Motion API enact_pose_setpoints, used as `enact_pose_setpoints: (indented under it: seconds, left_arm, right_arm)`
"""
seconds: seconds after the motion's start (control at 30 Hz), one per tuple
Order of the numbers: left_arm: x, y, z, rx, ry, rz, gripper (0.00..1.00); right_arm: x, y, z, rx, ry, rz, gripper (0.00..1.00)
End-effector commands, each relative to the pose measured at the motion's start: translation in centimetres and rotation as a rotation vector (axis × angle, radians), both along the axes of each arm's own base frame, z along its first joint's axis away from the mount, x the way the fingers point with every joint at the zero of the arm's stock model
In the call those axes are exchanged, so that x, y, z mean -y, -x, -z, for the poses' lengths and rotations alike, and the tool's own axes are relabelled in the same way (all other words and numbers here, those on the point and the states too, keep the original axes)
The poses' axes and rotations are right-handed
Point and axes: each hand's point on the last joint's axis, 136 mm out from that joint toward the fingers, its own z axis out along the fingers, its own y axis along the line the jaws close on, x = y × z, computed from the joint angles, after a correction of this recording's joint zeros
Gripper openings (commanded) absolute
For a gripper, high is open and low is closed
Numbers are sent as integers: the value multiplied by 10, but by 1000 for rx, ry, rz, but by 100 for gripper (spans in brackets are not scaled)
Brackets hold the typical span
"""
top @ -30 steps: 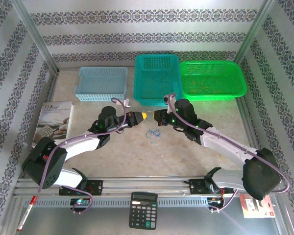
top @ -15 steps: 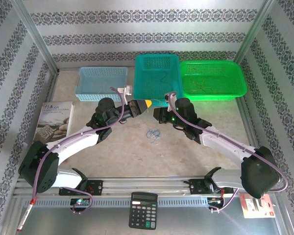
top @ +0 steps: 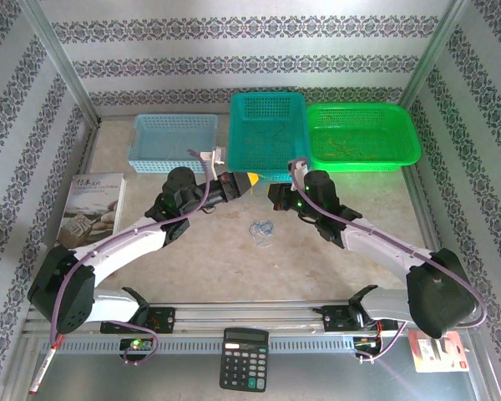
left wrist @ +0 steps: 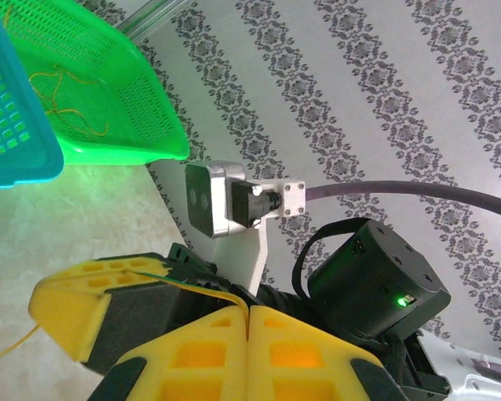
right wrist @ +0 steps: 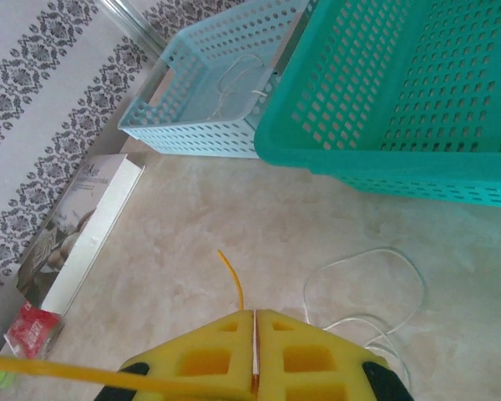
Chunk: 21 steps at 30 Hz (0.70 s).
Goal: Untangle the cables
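Note:
The cables are split. A pale bluish-white loop lies on the table between the arms and appears as thin white wire in the right wrist view. My left gripper is shut on a yellowish-orange wire, which runs left across the right gripper's finger. My right gripper is shut on the same orange wire, and its short end pokes out past the fingertips. Both grippers hover close together above the table, just in front of the teal basket.
Three baskets line the back: light blue with a thin white wire inside, teal, and green holding orange wires. A book lies at the left. A calculator sits at the near edge.
My left gripper has risen and moved back toward the teal basket with the orange wire. The right gripper has shifted slightly right. The white loop stays on the table.

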Motion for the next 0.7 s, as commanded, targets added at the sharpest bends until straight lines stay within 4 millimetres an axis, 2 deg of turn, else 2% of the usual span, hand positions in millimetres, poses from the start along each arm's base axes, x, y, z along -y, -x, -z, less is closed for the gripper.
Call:
enact_pose_setpoints:
  seconds: [0.0,0.1,0.2,0.23,0.27,0.4,0.53,0.67]
  left_arm:
    - [-11,7,-62,161,81,-44,0]
    - [-16,6,-63,171,75,-76,0]
    - [-15,4,-56,161,57,-81,21]
    - [-15,3,-53,154,52,-84,33]
    - [-15,2,-50,150,47,-85,41]
    - [-16,-2,-37,138,25,-104,67]
    - [-19,-4,-22,126,-27,-127,82]
    - [-23,-6,-1,100,-88,-146,100]
  right_arm:
    - [26,-2,36,-96,48,91,0]
    - [36,-6,36,-99,48,115,0]
    - [46,-17,21,-68,50,140,0]
    - [51,-24,14,-56,48,156,0]
    - [56,-30,6,-43,47,172,0]
    - [91,-65,-23,2,49,275,0]
    - [132,-101,-48,44,59,408,0]
    - [176,-133,-61,71,83,560,0]
